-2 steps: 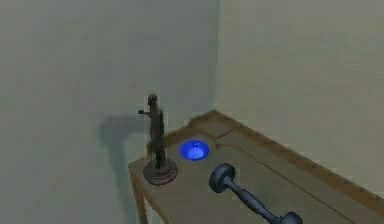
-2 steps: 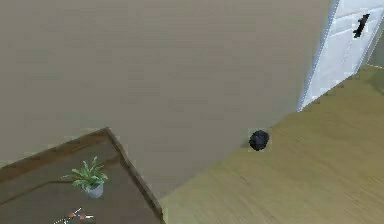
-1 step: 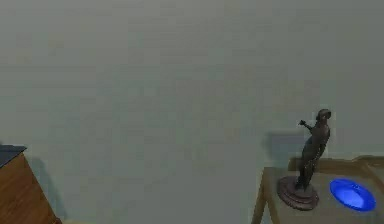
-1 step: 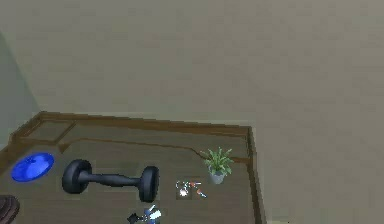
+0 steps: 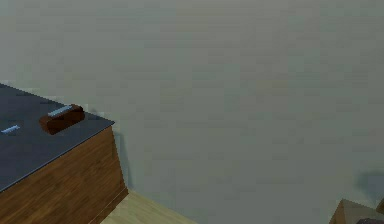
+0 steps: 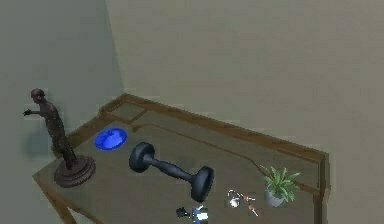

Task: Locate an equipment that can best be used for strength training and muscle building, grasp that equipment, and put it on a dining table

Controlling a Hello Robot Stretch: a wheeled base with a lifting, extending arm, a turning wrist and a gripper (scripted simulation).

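Nearest the camera, a small blue-and-white object (image 6: 192, 212) lies at the front edge of a wooden table with a raised rim (image 6: 222, 126). At its twelve o'clock, just beside it, lies the black metal dumbbell with two rounded heads (image 6: 172, 171).

The dumbbell rests flat on the tabletop, its bar running from ten o'clock to four o'clock. It looks heavy and smooth, with a thin bar between bulky heads. A dark figure statue on a round base (image 6: 62, 145) stands at its nine o'clock, a flat blue disc (image 6: 113, 138) at its ten o'clock, and a small potted green plant (image 6: 277, 186) at its three o'clock.

By my reading, the locating step is done. The grasp and the carry to a dining table are both left. The state of the gripper's fingers cannot be told.
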